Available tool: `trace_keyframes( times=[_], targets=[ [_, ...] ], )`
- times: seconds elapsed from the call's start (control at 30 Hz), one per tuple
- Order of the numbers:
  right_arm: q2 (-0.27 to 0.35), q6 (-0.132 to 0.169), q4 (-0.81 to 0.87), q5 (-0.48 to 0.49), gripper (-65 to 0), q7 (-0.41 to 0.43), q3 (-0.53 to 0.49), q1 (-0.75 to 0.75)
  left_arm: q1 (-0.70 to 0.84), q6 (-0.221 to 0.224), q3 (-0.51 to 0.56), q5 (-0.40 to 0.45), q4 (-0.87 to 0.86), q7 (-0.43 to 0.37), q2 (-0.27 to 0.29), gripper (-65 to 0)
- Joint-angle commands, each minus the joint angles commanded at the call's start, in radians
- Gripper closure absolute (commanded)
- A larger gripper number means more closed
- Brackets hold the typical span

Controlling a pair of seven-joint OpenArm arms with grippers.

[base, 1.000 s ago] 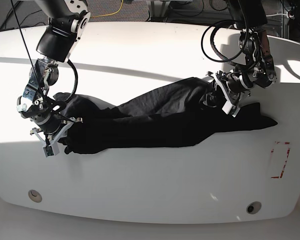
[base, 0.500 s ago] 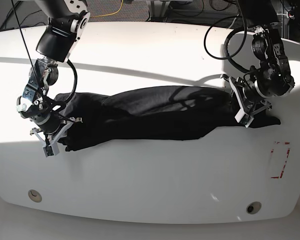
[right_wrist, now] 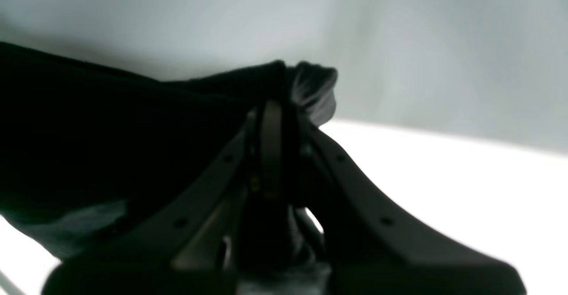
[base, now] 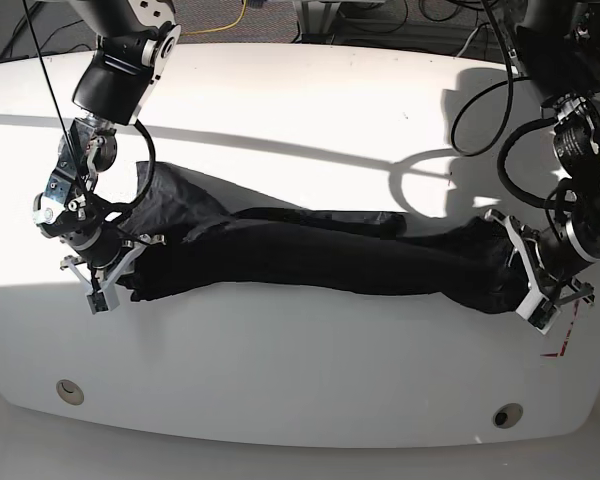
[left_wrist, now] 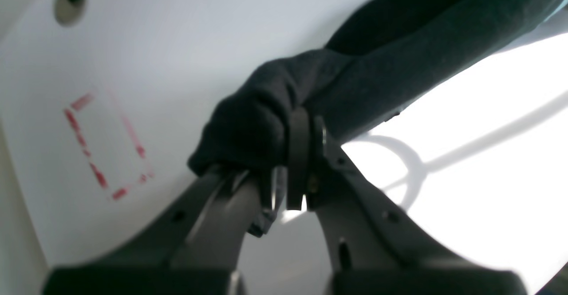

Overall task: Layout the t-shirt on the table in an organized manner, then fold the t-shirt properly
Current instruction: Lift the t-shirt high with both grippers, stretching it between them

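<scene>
Item 1, base view left: right gripper (base: 108,268), jaws pinched on one end of the t-shirt (base: 320,255), low over the table (base: 280,380), apparently as an anchor. Item 2, centre: the black t-shirt, drawn into a long rumpled band across the table between the 2 arms, likely tensioned to open it out for laying flat; folding not yet begun. Item 3, right: left gripper (base: 540,285), jaws clamped on the opposite bunched end, beside the red dashed rectangle (base: 560,335).
</scene>
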Motion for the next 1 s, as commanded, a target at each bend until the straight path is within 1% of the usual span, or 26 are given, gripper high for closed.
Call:
trace_keyframes(
  times=[0.13, 0.23, 0.37, 0.53, 0.6, 0.7, 0.8, 1.0],
  targets=[
    [0.003, 0.000, 0.000, 0.000, 0.0, 0.000, 0.000, 0.018, -0.110, 0.000, -0.031, -0.009, -0.005, 0.000, 0.002, -0.4],
    [0.008, 0.000, -0.006, 0.000, 0.0, -0.005, -0.002, 0.060, -0.187, 0.000, -0.032, -0.006, -0.017, 0.000, 0.005, -0.4],
    [0.009, 0.000, -0.023, -0.002, 0.0, -0.043, -0.002, 0.132, -0.288, 0.000, -0.029, 0.044, -0.040, 0.000, 0.014, -0.4],
    [0.011, 0.000, -0.066, -0.002, 0.0, -0.072, -0.003, 0.259, -0.416, 0.000, -0.032, 0.126, -0.132, 0.000, 0.091, -0.4],
    [0.011, 0.000, -0.081, -0.002, 0.0, -0.075, -0.008, 0.311, -0.468, 0.000, -0.032, 0.137, -0.158, 0.000, 0.109, -0.4],
    [0.032, 0.000, -0.098, -0.002, 0.0, -0.075, -0.072, 0.394, -0.557, 0.000, -0.035, 0.141, -0.189, -0.001, 0.135, -0.4],
    [0.049, 0.000, -0.100, -0.002, 0.0, -0.075, -0.149, 0.479, -0.629, 0.000, -0.034, 0.141, -0.218, -0.039, 0.144, -0.4],
    [0.055, 0.000, -0.100, -0.002, 0.0, -0.087, -0.199, 0.626, -0.813, 0.000, -0.029, 0.141, -0.313, -0.076, 0.143, -0.4]
  ],
)
